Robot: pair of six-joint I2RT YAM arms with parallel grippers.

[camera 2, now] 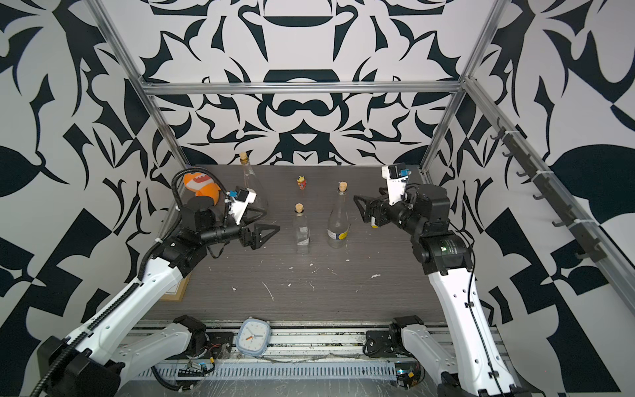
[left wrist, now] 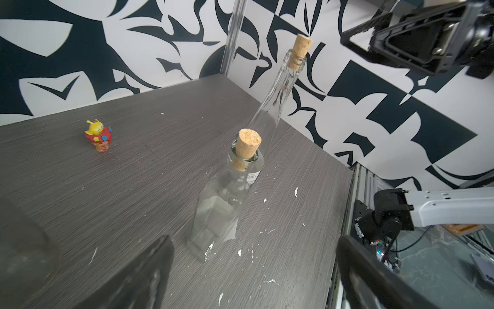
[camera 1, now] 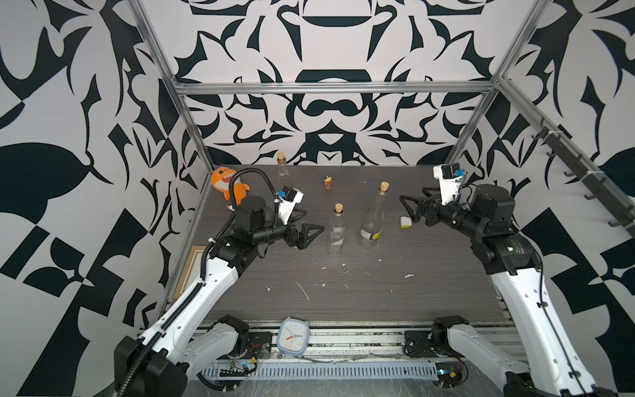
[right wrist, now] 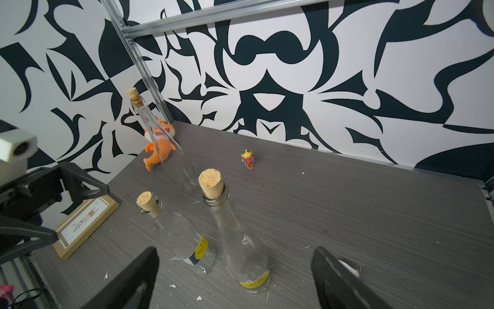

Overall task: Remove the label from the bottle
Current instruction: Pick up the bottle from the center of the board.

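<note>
Three corked clear glass bottles stand on the grey table. The round bottle [camera 1: 372,220] [right wrist: 240,240] carries a yellow label remnant [camera 1: 372,235] [right wrist: 254,283] at its base. Left of it is a short square bottle [camera 1: 336,230] [left wrist: 219,208] with a yellow and blue patch [right wrist: 201,248] low on it. A slender bottle [camera 1: 282,172] stands at the back left. My left gripper [camera 1: 311,221] [left wrist: 251,273] is open and empty, left of the square bottle. My right gripper [camera 1: 412,196] [right wrist: 235,275] is open and empty, right of the round bottle. A peeled label piece [camera 1: 406,221] lies below it.
An orange shark plush [camera 1: 226,184] and a small figurine [camera 1: 328,182] sit at the back. A picture frame [camera 1: 192,268] lies by the left edge. A clock [camera 1: 292,335] rests on the front rail. White paper scraps [camera 1: 302,290] litter the table.
</note>
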